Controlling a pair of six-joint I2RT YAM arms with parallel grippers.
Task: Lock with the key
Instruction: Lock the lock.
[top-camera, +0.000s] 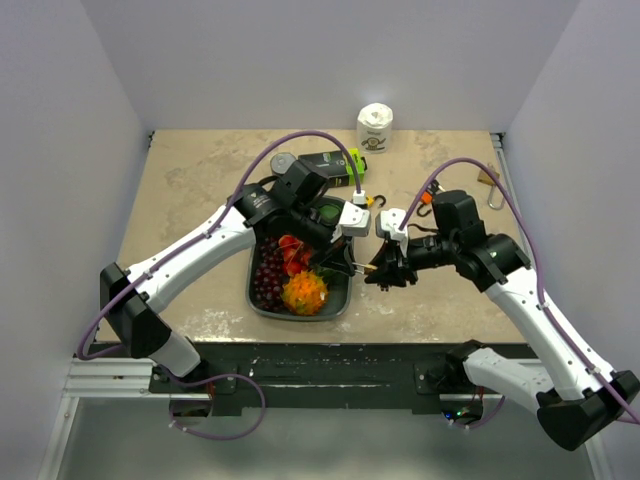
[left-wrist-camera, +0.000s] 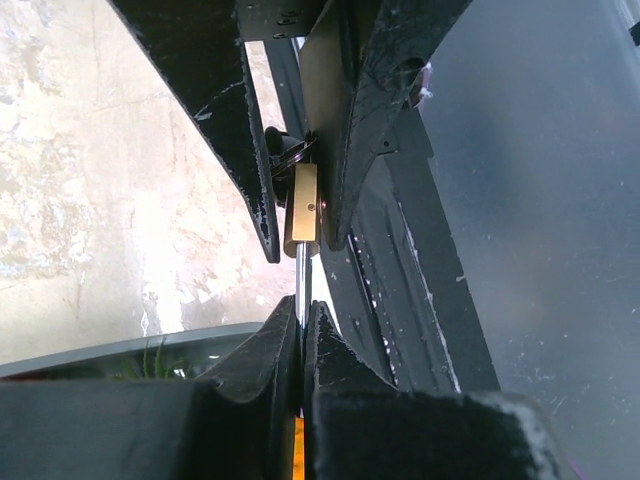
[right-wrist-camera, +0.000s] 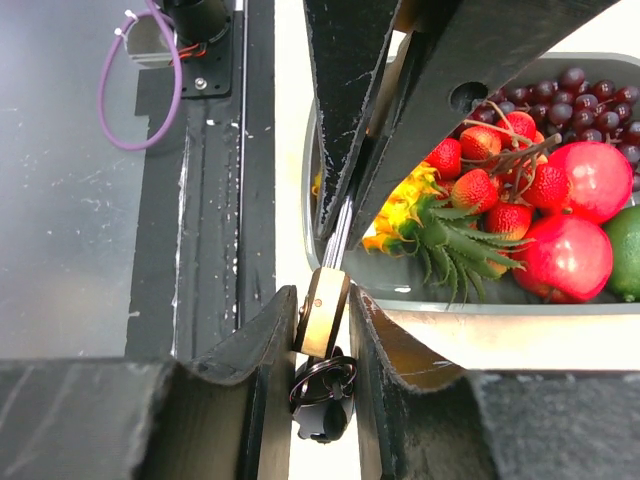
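A small brass padlock (right-wrist-camera: 323, 310) hangs between my two grippers over the table beside the fruit tray. My left gripper (left-wrist-camera: 302, 310) is shut on the lock's steel shackle (left-wrist-camera: 301, 275), which runs up to the brass body (left-wrist-camera: 300, 210). My right gripper (right-wrist-camera: 322, 300) comes from the opposite side. Its fingertips flank the brass body, and the black-headed key (right-wrist-camera: 325, 415) with its ring sits in the bottom of the lock, pinched between the fingers. From above, both grippers (top-camera: 352, 264) (top-camera: 380, 268) meet tip to tip right of the tray.
The grey tray (top-camera: 252, 290) of plastic fruit lies directly under and left of the lock. At the back stand a paper roll (top-camera: 375, 127) and a black-and-green device (top-camera: 330, 162). A second padlock (top-camera: 487, 178) lies far right, with an orange hook (top-camera: 425, 197) near it.
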